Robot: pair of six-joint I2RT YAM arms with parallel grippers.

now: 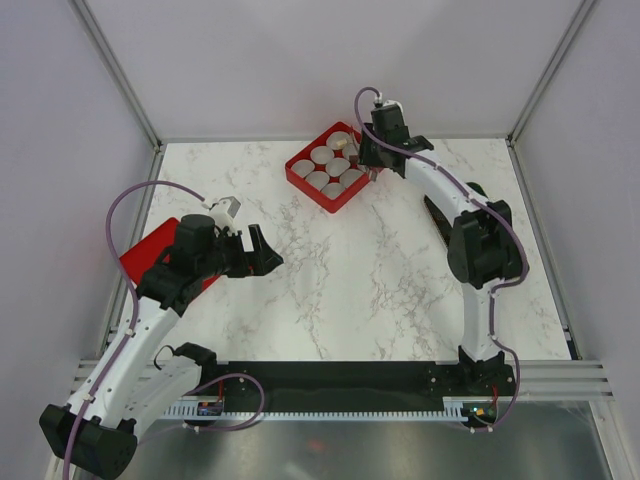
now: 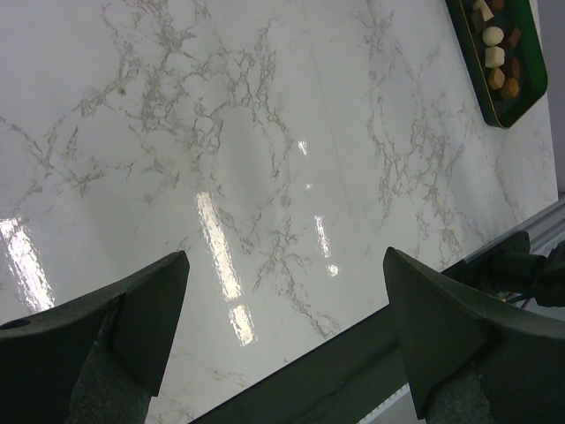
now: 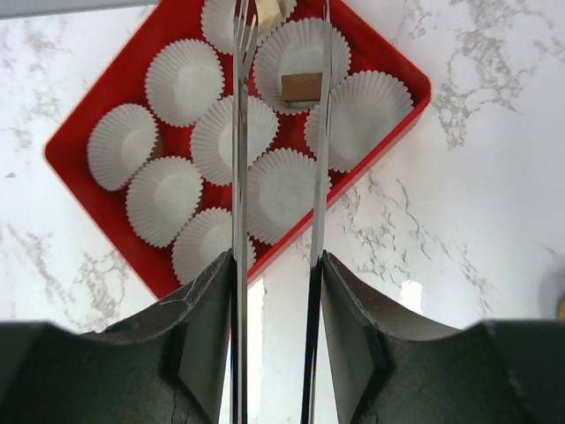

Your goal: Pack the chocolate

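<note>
Two small tan chocolate pieces (image 3: 301, 86) sit in white paper cups (image 3: 183, 81), rest empty; right gripper (image 3: 276, 265) clamps long metal tweezers (image 3: 237, 177), left gripper (image 2: 282, 300) gapes empty.

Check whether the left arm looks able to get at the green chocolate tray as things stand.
Probably only partly. Bare marble lies between the open left end effector and the green tray, but the right arm's elbow covers part of the tray.
</note>
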